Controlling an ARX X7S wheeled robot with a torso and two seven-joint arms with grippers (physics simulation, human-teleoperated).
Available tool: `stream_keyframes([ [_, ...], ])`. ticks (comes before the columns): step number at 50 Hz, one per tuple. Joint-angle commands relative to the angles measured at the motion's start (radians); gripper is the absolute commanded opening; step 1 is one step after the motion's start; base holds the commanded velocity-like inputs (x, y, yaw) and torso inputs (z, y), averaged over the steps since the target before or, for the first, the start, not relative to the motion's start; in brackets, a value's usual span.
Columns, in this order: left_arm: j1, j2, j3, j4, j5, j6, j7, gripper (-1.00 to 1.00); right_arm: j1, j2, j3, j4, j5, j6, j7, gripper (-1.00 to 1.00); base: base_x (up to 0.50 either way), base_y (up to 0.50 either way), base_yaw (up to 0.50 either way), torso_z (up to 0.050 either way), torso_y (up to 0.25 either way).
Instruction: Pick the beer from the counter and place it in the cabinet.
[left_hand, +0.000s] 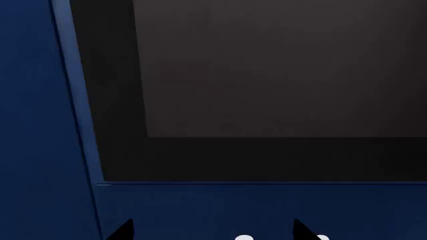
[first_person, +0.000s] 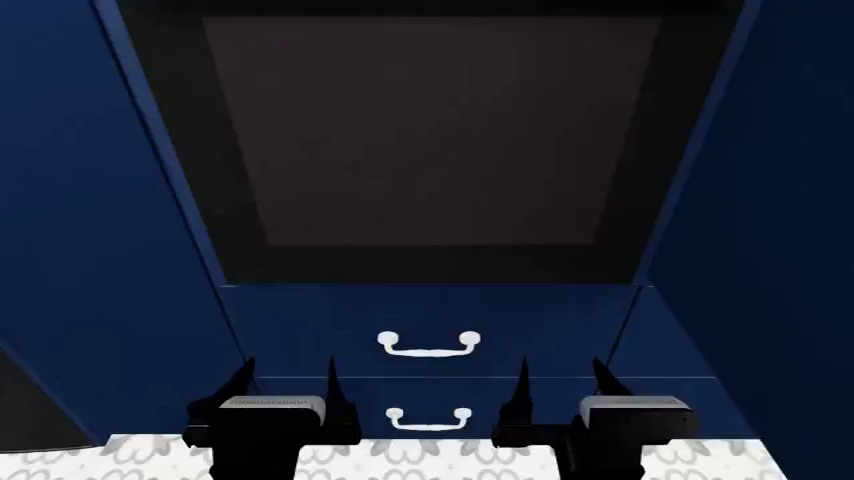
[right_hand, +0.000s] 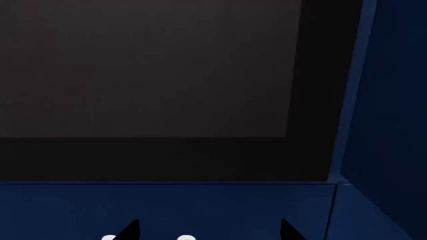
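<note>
Both grippers sit at the bottom edge of the head view, the left gripper (first_person: 288, 385) and the right gripper (first_person: 558, 383), each with its dark fingers spread apart and nothing between them. Their bodies are cut off by the lower border, so only the grey housings and the pointed fingertips can be seen. Under them a strip of white floor tiles (first_person: 441, 458) with a grey floral pattern is visible. Just behind the fingertips stands a navy unit (first_person: 561, 320) with two drawers, each with a white curved handle: the upper handle (first_person: 429, 345) and the lower handle (first_person: 427, 418). Above the drawers a large black panel (first_person: 427, 130) fills most of the view; its top is cut off. In the wrist views only the tips of the fingers show, (left_hand: 212, 231) and (right_hand: 210, 231), before the same black panel (left_hand: 280, 65) (right_hand: 147, 65), with small white parts of a handle at the edge. The beer, the counter and the cabinet are not seen in any view, so I cannot tell where the beer is
</note>
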Motion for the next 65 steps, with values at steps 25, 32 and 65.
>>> stream_keyframes([
  [25,0.012,-0.078,0.049,0.038,-0.074,-0.007,-0.092,1.0,-0.008,0.074,-0.129,-0.04,0.023,-0.037,0.06,1.0,0.0,0.0,0.41,0.0,0.0],
  [32,0.026,-0.09,0.049,0.062,-0.083,-0.01,-0.106,1.0,-0.002,0.08,-0.161,-0.033,0.022,-0.038,0.056,1.0,0.0,0.0,0.5,0.0,0.0],
  [65,0.033,-0.13,0.068,0.042,-0.123,0.018,-0.141,1.0,0.008,0.104,-0.237,-0.009,0.024,-0.058,0.099,1.0,0.0,0.0,0.5,0.0,0.0],
])
